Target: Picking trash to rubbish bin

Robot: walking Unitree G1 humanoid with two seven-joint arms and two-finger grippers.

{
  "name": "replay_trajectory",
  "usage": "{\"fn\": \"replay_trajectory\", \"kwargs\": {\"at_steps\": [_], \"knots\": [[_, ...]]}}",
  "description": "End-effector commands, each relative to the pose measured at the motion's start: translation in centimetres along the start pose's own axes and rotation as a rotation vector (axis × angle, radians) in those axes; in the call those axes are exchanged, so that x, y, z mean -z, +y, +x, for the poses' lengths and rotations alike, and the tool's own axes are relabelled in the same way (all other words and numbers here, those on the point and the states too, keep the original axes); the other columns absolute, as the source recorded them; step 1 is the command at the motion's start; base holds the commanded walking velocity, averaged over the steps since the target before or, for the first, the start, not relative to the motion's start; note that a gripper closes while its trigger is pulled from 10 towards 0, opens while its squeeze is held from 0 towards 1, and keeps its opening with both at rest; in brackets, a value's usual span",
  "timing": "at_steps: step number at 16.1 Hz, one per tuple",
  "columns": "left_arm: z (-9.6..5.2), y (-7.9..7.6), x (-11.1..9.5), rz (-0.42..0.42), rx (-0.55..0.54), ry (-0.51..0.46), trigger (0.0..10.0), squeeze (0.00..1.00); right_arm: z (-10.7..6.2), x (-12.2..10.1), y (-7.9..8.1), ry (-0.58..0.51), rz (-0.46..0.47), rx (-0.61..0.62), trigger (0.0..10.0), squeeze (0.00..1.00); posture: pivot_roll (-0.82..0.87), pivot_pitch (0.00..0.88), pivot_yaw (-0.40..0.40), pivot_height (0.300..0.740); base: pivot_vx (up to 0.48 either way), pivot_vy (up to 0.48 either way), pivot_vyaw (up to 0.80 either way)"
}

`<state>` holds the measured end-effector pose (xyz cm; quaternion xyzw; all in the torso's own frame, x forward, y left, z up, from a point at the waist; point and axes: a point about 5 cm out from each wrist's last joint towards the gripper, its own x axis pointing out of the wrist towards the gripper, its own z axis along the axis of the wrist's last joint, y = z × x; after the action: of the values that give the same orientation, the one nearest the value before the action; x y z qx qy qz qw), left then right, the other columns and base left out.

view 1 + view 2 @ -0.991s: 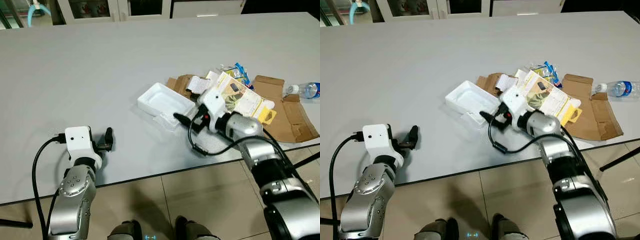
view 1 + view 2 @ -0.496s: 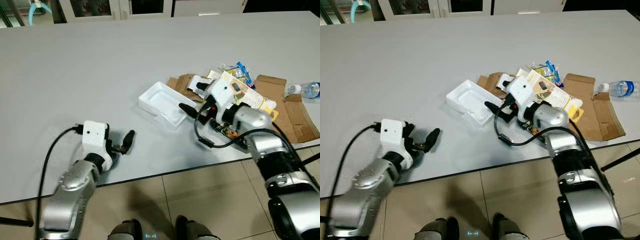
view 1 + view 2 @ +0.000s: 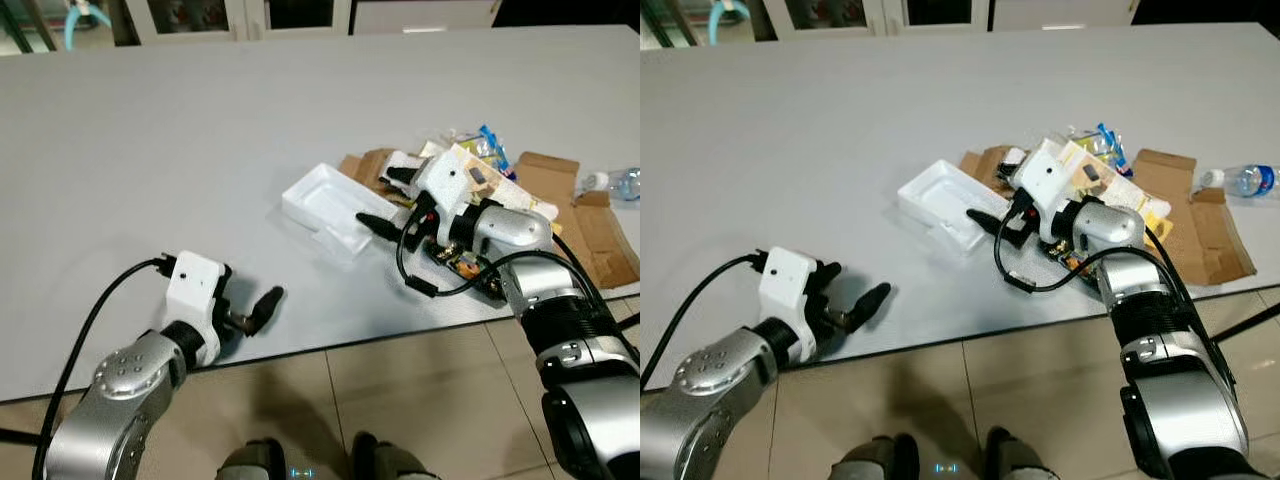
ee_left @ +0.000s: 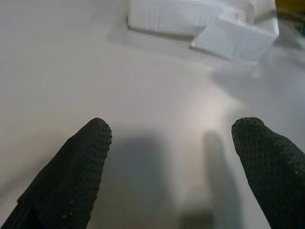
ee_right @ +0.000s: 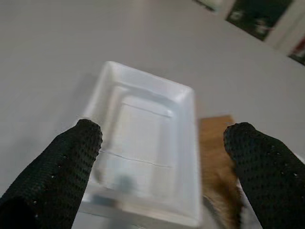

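The white tray (image 3: 328, 207) lies near the table's (image 3: 150, 150) front edge, long axis running diagonally. The right gripper (image 3: 392, 203), jaws spread and empty, faces its near end; the left gripper (image 3: 252, 312), also spread, sits farther off.

Grey table (image 3: 200, 130) on beige tiled floor (image 3: 330, 400).
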<state>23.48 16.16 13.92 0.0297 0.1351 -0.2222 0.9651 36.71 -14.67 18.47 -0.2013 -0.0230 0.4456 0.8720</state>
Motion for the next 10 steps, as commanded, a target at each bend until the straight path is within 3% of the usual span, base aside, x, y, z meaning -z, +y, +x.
{"fn": "replay_trajectory", "kwargs": {"at_steps": [1, 6, 10], "knots": [[-0.2, -0.1, 0.2, -0.005, 0.010, 0.009, 10.0, 0.00, 0.1, -0.1, 0.9, -0.017, 0.029, -0.095, 10.0, 0.00, 0.00, 0.183, -0.011, 0.740, 0.000, 0.000, 0.00], [-0.2, -0.6, -0.2, -0.016, 0.022, 0.008, 10.0, 0.00, -0.4, 0.1, 2.6, 0.030, 0.018, -0.313, 10.0, 0.00, 0.00, 0.184, -0.020, 0.740, 0.000, 0.000, 0.00], [-0.2, -0.6, 0.0, -0.020, 0.014, 0.011, 10.0, 0.00, -1.1, 0.7, 3.1, 0.081, 0.005, -0.377, 10.0, 0.00, 0.00, 0.184, -0.023, 0.740, 0.000, 0.000, 0.00]]}}
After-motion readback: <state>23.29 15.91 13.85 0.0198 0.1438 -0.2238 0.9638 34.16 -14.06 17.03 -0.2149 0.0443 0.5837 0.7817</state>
